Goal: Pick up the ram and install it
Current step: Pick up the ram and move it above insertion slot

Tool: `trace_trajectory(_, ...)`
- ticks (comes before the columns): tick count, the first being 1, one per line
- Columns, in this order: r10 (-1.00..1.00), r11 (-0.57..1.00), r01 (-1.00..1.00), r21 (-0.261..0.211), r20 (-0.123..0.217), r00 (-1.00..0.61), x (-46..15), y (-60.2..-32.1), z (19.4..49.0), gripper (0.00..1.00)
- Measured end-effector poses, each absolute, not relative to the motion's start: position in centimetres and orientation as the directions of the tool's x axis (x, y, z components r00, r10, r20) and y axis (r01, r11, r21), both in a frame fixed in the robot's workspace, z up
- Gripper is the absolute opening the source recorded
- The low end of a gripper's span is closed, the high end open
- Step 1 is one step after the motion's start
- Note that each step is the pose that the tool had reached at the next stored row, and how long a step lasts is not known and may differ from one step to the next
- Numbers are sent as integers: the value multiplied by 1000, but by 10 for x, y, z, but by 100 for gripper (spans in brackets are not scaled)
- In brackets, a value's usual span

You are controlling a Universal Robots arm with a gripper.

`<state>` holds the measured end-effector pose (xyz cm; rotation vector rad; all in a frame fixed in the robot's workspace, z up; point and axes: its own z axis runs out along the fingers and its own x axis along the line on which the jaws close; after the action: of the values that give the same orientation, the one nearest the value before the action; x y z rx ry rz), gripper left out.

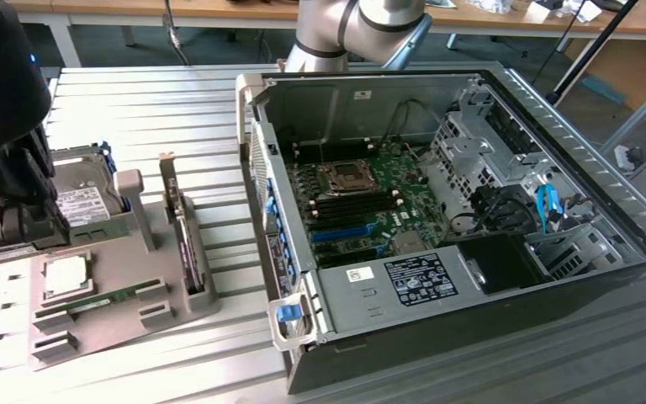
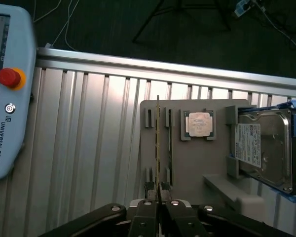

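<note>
We see the claw clenched on the ram — a thin stick seen edge-on, running out from between the fingertips and hanging above the grey tray, clear of its supports. Pinching it by the flat faces, we judge, keeps the contact edge free and the stick straight. Just beside it, a second green stick sits in its own pair of supports, near the processor chip and the hard drive. The tray holds each part at a fixed spot on the ribbed bench. In the exterior view the computer case lies open on its side, towards that view's right, so the motherboard faces upward. Its long memory slots look unfilled to us — installation is not yet done.
</note>
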<state>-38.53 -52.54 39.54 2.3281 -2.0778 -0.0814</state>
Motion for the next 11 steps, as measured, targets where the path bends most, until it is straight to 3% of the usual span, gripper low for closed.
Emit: trace_trajectory(11,-993,-114,-992,50,-26,113,-385,-525,414,13)
